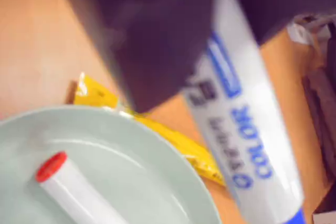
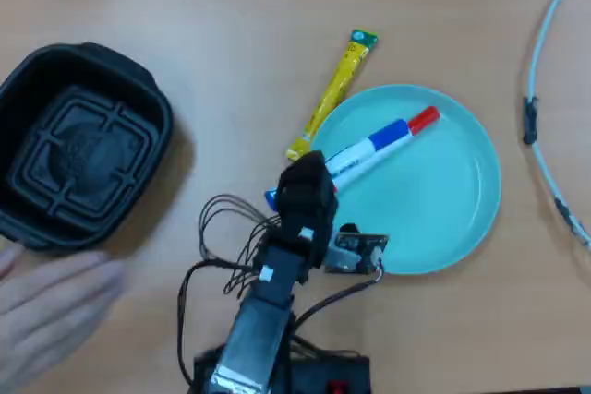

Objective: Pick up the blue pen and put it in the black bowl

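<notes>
Overhead view: arm (image 2: 277, 292) reaches over blue pen (image 2: 346, 164).

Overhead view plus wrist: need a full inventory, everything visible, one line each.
black bowl: one, black, empty, left side of the overhead view
plate: one, pale teal, right of centre
blue pen: one, white with blue print, in the tool, reaching over the plate's edge
red-capped marker: one, white, lying in the plate
packet: one, yellow, slim, beside the plate's upper left rim
cable: one, white, far right
table: one, light wood
hand: one, blurred, bottom left corner
arm: one, black, bottom centre
tool: one, black, closed on the blue pen
</notes>
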`<state>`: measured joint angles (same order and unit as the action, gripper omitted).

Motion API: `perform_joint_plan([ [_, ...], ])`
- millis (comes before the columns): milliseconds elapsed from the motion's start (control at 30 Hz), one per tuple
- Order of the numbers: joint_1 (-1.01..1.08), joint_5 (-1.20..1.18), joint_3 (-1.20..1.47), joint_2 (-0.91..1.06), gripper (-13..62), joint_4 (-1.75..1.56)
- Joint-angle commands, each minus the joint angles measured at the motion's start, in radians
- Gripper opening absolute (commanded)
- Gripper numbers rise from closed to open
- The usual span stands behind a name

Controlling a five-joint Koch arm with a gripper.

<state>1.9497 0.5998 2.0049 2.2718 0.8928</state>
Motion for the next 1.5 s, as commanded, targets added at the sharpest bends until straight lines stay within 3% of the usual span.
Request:
perform_joint_plan([
  [0,-0.04,-0.028,-0.032,0.104,-6.0,-0.026],
  [1467,-0.114,-0.017,-0.081,0.106,-6.0,0.017],
])
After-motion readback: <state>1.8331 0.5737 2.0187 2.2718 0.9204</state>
